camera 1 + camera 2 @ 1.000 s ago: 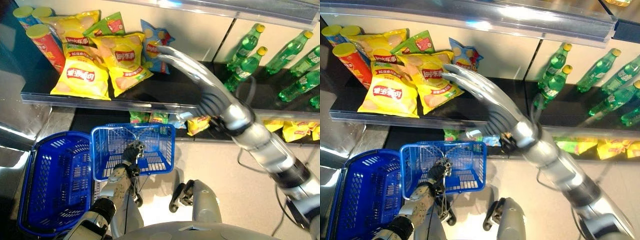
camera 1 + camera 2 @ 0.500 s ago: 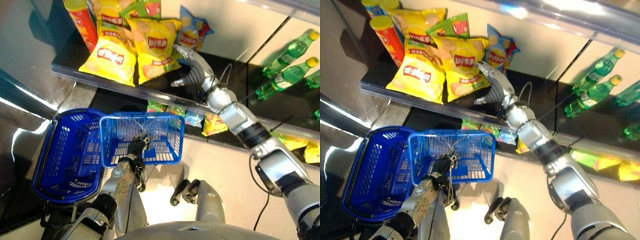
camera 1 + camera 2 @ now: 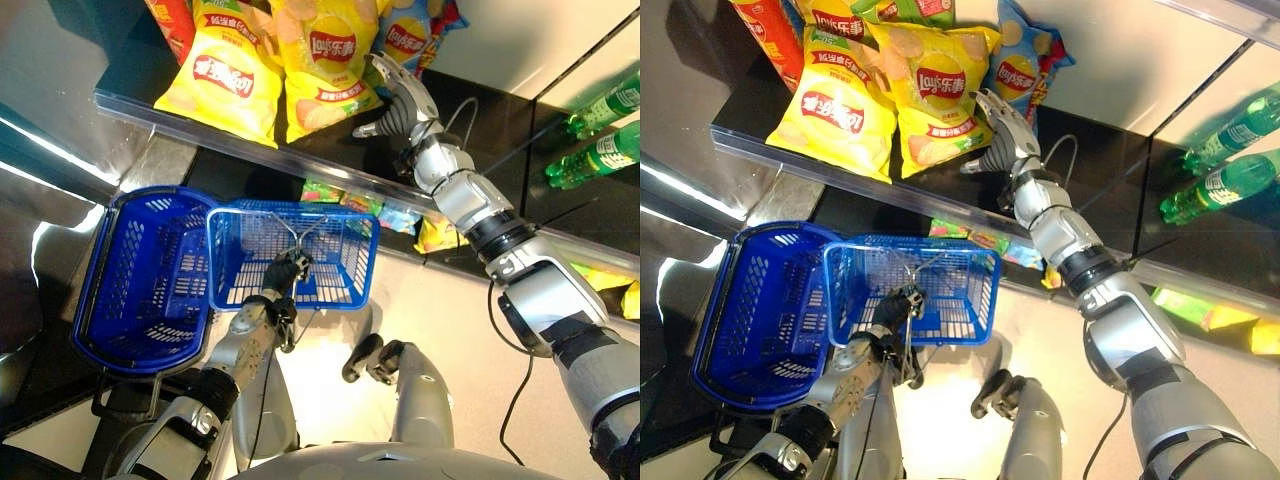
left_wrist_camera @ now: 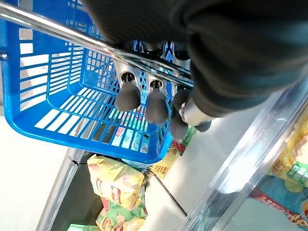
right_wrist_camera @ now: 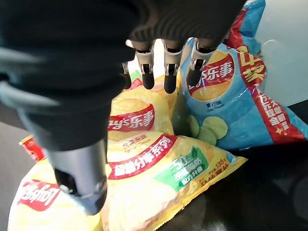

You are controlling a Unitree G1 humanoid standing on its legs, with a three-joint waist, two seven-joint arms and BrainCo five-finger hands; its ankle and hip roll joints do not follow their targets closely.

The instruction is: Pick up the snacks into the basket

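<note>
A blue wire-handled basket [image 3: 330,262] hangs in front of the shelf, with my left hand [image 3: 283,273] shut on its metal handle [image 4: 72,41]; the curled fingers [image 4: 147,103] wrap that bar. Snack bags lie on the black shelf [image 3: 330,160]: a yellow chip bag [image 3: 318,62], another yellow bag [image 3: 226,82] to its left, and a blue bag [image 3: 408,35] behind. My right hand [image 3: 398,98] is open at the right edge of the yellow chip bag [image 5: 149,168], fingers [image 5: 166,67] hovering over where it meets the blue bag [image 5: 226,106], holding nothing.
A larger blue basket [image 3: 140,285] stands at the left, beside the held one. A red tube can [image 3: 178,18] stands at the shelf's left. Green bottles [image 3: 612,100] stand in the right compartment. More snack bags [image 3: 437,232] sit on the lower shelf.
The camera has shifted. My right hand has reached in from above the shelf front to the yellow and blue bags. The left hand still holds the basket handle.
</note>
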